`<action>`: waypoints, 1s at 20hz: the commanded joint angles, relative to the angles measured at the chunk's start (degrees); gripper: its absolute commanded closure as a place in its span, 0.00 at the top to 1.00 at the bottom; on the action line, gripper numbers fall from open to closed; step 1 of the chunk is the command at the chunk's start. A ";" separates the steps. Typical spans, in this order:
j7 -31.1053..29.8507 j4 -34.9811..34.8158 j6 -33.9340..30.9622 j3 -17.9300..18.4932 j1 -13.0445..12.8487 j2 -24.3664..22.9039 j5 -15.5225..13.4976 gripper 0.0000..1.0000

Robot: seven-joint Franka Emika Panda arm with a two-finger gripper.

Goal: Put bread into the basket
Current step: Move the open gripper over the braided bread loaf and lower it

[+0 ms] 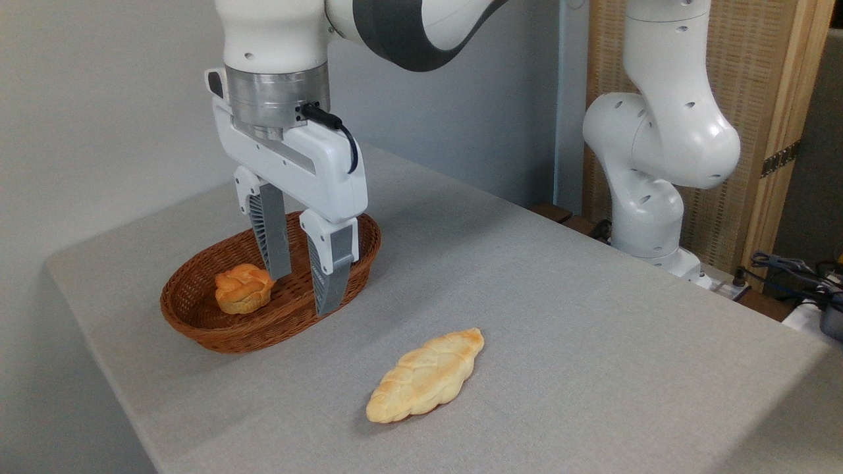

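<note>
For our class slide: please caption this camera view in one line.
Open gripper above wicker basket holding a small bun; braided loaf lies on the table.
</note>
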 commanded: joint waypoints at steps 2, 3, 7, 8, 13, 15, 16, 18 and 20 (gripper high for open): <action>0.77 -2.87 -2.56 0.68 -0.35 -1.81 -0.06 1.00; 0.77 -3.75 -2.56 0.68 -0.35 -2.51 -0.06 1.00; 0.94 -11.21 -2.47 0.76 -0.26 -4.71 1.16 1.00; 0.94 -11.84 -2.47 0.76 -0.26 -4.72 1.78 1.00; 1.12 -15.09 -2.12 1.72 -0.18 -4.72 2.58 1.00; 2.69 -15.71 -1.86 2.69 -0.26 -4.63 2.58 1.00; 4.18 -15.97 -1.86 2.87 -0.18 -4.63 2.58 1.00; 5.86 -16.15 -1.68 4.53 -0.17 -4.45 2.58 1.00; 7.18 -16.15 -0.98 5.07 -0.17 -3.93 2.58 1.00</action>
